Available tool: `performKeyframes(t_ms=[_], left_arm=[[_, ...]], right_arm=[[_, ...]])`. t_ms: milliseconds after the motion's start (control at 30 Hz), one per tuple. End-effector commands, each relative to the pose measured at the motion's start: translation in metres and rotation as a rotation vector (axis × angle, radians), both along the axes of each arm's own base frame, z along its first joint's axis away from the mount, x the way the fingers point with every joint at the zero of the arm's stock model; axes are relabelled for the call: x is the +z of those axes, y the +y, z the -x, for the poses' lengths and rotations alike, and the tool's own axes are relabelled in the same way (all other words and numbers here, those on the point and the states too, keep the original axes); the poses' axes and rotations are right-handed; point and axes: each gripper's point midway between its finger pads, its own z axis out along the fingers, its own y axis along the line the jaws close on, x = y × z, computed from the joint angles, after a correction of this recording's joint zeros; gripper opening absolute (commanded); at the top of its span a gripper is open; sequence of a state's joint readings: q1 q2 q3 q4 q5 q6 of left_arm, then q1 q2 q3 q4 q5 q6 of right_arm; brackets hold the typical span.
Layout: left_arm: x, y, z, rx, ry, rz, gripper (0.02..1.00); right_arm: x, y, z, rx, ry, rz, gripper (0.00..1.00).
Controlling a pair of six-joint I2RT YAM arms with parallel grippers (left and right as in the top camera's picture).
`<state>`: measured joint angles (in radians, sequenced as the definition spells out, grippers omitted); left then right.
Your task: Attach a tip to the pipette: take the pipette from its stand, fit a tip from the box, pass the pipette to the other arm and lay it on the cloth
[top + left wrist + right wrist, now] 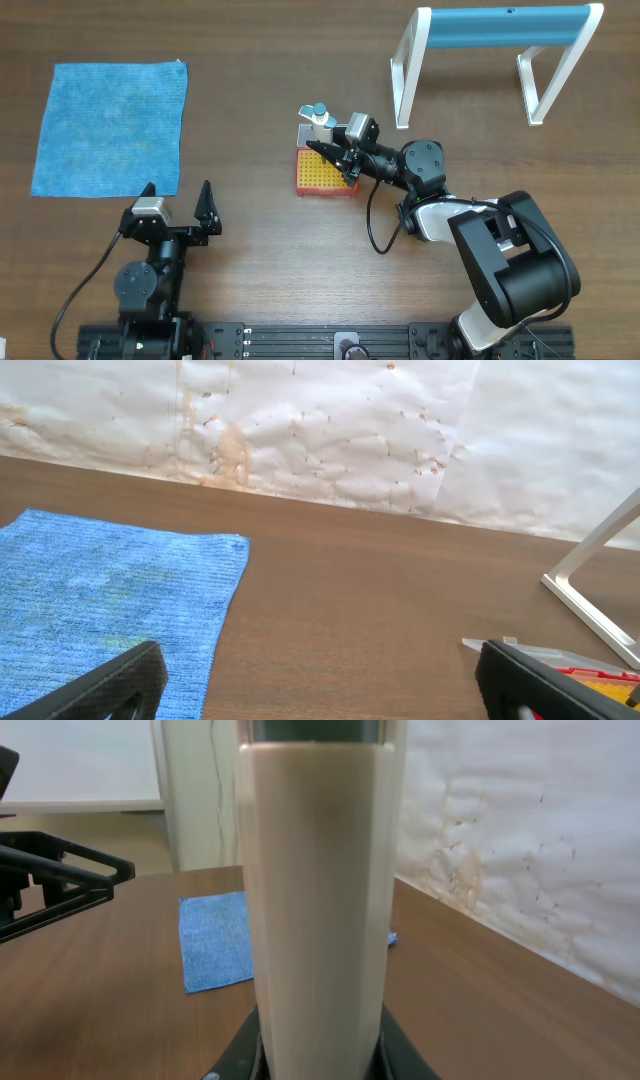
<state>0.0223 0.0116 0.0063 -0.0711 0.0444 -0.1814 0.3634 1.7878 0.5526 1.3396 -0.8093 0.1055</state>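
Note:
My right gripper is shut on the pipette, a cream body with a blue cap, held over the far end of the red-and-yellow tip box. In the right wrist view the pipette body stands straight up between my right gripper, hiding the tip box. The blue cloth lies flat at the far left. My left gripper rests open and empty near its base, in front of the cloth. Its fingers stand wide apart.
The white stand with a blue top bar is at the far right, and one of its legs shows in the left wrist view. Bare wooden table lies between the cloth and the tip box. A pale wall backs the table.

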Motion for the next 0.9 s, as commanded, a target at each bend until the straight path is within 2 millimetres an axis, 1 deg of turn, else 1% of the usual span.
performKeyframes(t_ms=[33,233,367,533,767,900], left_arm=[[-0.001,0.0,0.0,0.003,0.004,0.005,0.998],[-0.001,0.0,0.0,0.003,0.004,0.004,0.996],[-0.001,0.0,0.0,0.003,0.004,0.005,0.996],[-0.001,0.0,0.0,0.003,0.004,0.005,0.998],[-0.001,0.0,0.0,0.003,0.004,0.004,1.0],[-0.001,0.0,0.0,0.003,0.004,0.005,0.998]], right_arm=[[-0.013,0.001,-0.002,-0.011,0.014,0.017,0.075],[-0.017,0.002,-0.002,-0.011,0.021,0.02,0.077],[-0.023,0.002,-0.002,-0.01,0.035,0.026,0.075],[-0.024,0.003,-0.002,-0.009,0.039,0.027,0.077],[-0.035,0.003,-0.003,-0.008,0.066,0.038,0.075],[-0.036,0.003,-0.003,-0.008,0.069,0.039,0.077]])
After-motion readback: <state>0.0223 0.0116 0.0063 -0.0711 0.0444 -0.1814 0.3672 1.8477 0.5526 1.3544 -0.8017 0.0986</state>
